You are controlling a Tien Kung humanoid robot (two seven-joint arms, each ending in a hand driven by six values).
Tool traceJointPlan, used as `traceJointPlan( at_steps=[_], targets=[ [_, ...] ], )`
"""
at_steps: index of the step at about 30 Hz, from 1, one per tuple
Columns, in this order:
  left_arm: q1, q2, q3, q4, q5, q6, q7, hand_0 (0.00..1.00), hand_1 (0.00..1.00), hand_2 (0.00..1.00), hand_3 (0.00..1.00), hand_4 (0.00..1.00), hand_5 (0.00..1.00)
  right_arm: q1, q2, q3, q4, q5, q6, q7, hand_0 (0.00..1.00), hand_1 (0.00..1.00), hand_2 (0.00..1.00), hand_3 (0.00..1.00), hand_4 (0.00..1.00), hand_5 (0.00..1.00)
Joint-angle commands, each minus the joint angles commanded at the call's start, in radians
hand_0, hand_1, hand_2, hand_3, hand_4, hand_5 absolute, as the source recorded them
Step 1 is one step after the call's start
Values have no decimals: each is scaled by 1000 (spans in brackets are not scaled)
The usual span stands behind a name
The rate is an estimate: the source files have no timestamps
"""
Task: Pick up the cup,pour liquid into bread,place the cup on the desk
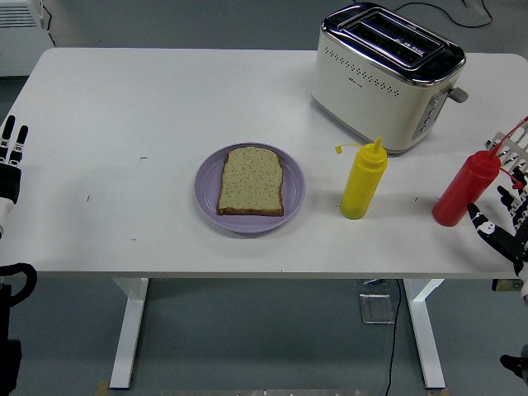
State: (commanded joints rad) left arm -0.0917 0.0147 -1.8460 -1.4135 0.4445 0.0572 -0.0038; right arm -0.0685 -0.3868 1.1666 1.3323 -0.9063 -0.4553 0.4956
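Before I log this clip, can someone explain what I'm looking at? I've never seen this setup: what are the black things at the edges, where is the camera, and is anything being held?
The single picture comes from a camera high on a humanoid robot, looking forward and down over a white table. The black things at the side edges are the robot's two five-fingered hands.

The left hand rests at the table's left edge, fingers straight, holding nothing. The right hand is at the right edge, fingers spread; it sits beside the red squeeze bottle without grasping it.

On the table: a purple plate with a slice of bread lying flat on it, an upright yellow squeeze bottle to its right, then the red bottle, also upright. A cream and chrome toaster stands at the back right.

Nothing is held right now.
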Motion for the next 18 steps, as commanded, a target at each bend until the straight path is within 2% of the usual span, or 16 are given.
traceJointPlan(
  at_steps=[8,18],
  targets=[
    [0,1,7,0,1,0,0,786,741,740,698,514,993,-76,-19,46,50,0,10,-1,968,908,998,998,807,122],
    [1,3,10,-1,1,0,1,786,741,740,698,514,993,-137,-11,184,91,55,-5,21,961,905,993,998,807,122]
  ],
)
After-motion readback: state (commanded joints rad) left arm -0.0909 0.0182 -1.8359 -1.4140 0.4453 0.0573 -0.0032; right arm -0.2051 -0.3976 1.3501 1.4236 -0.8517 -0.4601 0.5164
